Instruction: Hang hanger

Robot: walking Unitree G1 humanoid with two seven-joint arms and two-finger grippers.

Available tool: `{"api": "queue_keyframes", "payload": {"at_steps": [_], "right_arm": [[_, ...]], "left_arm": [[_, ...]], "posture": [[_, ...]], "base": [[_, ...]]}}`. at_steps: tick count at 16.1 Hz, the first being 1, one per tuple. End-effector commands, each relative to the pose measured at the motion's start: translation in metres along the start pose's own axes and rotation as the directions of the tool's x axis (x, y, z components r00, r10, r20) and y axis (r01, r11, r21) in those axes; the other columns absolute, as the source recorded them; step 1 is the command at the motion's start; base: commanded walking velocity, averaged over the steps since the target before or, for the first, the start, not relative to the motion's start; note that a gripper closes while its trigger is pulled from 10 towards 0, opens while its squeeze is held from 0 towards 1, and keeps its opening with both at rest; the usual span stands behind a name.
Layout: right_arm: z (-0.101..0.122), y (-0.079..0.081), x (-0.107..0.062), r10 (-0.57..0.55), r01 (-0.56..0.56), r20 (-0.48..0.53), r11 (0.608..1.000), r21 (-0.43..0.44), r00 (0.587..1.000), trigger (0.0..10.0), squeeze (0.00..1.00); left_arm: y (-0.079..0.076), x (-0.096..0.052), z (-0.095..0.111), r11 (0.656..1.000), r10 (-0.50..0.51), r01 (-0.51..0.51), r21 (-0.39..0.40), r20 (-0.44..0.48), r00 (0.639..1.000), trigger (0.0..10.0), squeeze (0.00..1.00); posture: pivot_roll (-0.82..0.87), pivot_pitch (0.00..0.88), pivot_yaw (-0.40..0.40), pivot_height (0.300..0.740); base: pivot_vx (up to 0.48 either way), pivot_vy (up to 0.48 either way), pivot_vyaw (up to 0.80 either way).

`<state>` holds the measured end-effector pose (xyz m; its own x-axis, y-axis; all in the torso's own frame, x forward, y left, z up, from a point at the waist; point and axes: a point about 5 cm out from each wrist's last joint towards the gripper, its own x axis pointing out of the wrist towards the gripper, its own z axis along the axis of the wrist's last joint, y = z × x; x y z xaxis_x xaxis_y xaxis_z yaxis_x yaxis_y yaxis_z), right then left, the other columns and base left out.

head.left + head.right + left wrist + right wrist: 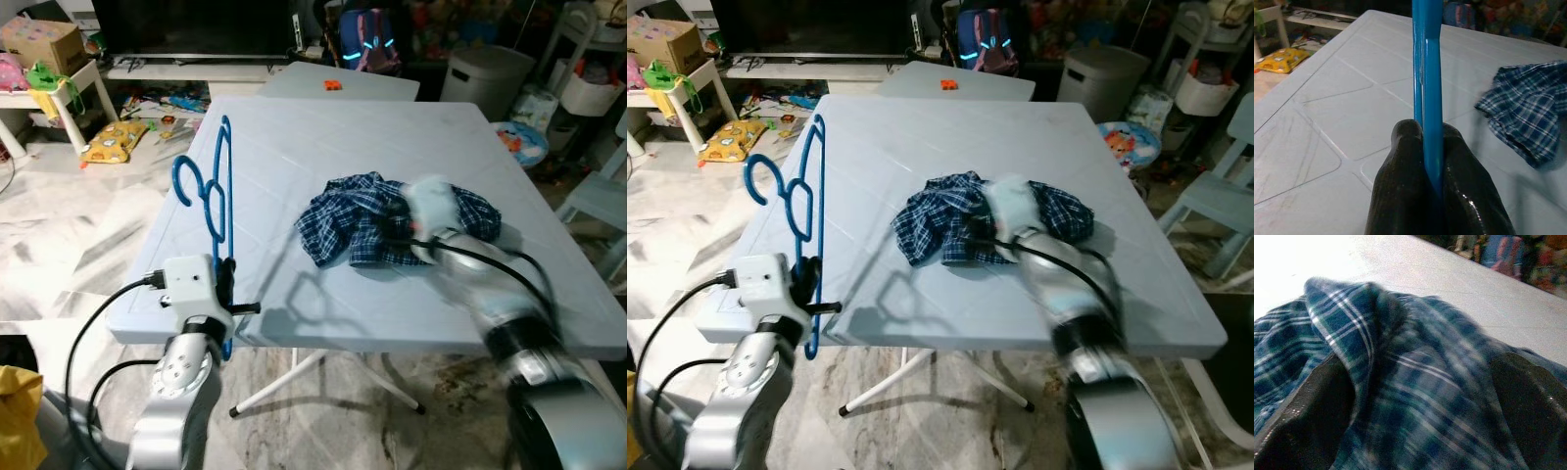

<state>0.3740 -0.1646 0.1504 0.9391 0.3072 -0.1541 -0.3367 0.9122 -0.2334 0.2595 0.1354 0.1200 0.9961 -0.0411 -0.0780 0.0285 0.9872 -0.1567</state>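
The left gripper [1432,147] is pinching the blue plastic hanger [217,201] between its two black fingers [1400,181], closed tight on the hanger's thin bar with no gap showing on either side. It is holding the hanger upright at the near left edge of the pale folding table [294,147], with the hook curling out toward the robot's left, above the tabletop.

The right gripper [1415,396] is reaching into the crumpled blue plaid shirt [367,220], which is lying in a heap near the middle of the table, well apart from the hanger. In the right wrist view its fingers [1308,416] are standing wide apart, one on each side of a raised fold of the checked cloth, and the fabric is bunching up between them; the fingers are touching the cloth but are not closed on it. The right arm is appearing blurred in both eye views.
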Motion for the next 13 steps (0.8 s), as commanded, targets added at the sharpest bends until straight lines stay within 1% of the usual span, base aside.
{"api": "queue_keyframes", "payload": {"at_steps": [1,2,4,6,7,8,13], "right_arm": [[0.011,-0.003,-0.012,-0.008,0.004,0.080,0.999,0.050,0.997,10.0,0.00],[0.008,-0.004,-0.025,-0.032,0.022,0.104,0.995,0.092,0.994,10.0,0.00],[0.001,-0.005,-0.043,-0.099,0.076,0.116,0.980,0.182,0.988,10.0,0.00],[-0.003,-0.003,-0.053,-0.132,0.105,0.110,0.970,0.220,0.985,10.0,0.00],[-0.005,-0.002,-0.057,-0.136,0.110,0.104,0.967,0.228,0.985,10.0,0.00],[-0.007,0.001,-0.061,-0.148,0.122,0.088,0.961,0.247,0.985,10.0,0.00],[-0.003,0.005,-0.061,-0.147,0.121,0.080,0.958,0.262,0.986,10.0,0.00]], "left_arm": [[-0.001,-0.006,0.006,1.000,-0.031,0.031,-0.003,0.013,0.999,10.0,0.00],[-0.001,-0.010,0.007,0.999,-0.045,0.045,0.003,0.010,0.999,10.0,0.00],[0.000,-0.015,0.007,0.997,-0.072,0.072,0.019,0.003,0.997,10.0,0.00],[0.000,-0.014,0.009,0.996,-0.089,0.089,0.025,0.003,0.996,10.0,0.00],[-0.002,-0.012,0.011,0.994,-0.104,0.104,0.027,0.005,0.995,10.0,0.00],[-0.008,-0.009,0.013,0.990,-0.136,0.135,0.046,0.008,0.991,10.0,0.00],[-0.013,-0.004,0.017,0.983,-0.173,0.172,0.059,0.014,0.985,10.0,0.00]], "posture": [[-0.10,0.004,0.013,0.740],[-0.10,0.002,0.019,0.740],[-0.10,0.000,0.027,0.740],[-0.10,0.000,0.031,0.740],[-0.10,0.000,0.032,0.740],[-0.10,0.000,0.037,0.740],[-0.10,0.000,0.043,0.740]], "base": [[0.000,0.000,0.00],[0.000,0.000,0.00],[0.000,0.000,0.00],[0.000,0.000,0.00],[0.000,0.000,0.00],[0.000,0.000,0.00],[0.000,0.000,0.00]]}}
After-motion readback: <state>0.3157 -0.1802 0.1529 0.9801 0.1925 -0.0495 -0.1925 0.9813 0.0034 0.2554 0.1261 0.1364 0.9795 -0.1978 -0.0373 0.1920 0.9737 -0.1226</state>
